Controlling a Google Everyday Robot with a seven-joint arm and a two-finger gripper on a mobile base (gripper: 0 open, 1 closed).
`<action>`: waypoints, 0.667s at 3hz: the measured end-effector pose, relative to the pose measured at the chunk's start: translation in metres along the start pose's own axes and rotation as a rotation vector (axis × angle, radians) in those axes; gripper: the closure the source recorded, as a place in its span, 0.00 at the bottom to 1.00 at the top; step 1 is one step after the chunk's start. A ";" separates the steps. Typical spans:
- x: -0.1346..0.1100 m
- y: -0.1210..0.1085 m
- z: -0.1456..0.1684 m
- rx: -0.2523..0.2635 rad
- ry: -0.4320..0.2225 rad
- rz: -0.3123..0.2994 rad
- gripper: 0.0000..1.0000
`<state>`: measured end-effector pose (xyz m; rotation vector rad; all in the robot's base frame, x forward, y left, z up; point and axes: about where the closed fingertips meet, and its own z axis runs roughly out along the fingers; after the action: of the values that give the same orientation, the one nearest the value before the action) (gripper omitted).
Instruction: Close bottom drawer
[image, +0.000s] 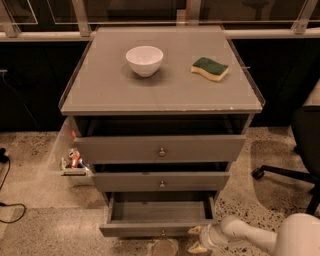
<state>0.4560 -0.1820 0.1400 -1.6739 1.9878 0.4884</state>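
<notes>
The bottom drawer (145, 230) stands pulled out at the cabinet's (160, 148) foot. The gripper (196, 239) sits low by the right end of the drawer's front, fingers spread. Speckled floor (45, 225) stretches left. A white bowl (144, 60) and a green sponge (210, 68) rest on top; a chair (300, 150) stands to the right.

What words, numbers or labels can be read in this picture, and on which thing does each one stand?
None can be read.
The white bowl, the sponge and the bottom drawer are plain.
The small colourful things left of the cabinet may bear print, too blurred to read.
The gripper, open at the bottom drawer's right front corner, shows no marking.
</notes>
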 end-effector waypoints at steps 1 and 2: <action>0.004 -0.020 0.018 -0.010 -0.002 -0.015 0.65; -0.005 -0.081 0.005 0.064 0.036 -0.041 0.89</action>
<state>0.5367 -0.1900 0.1426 -1.6924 1.9688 0.3788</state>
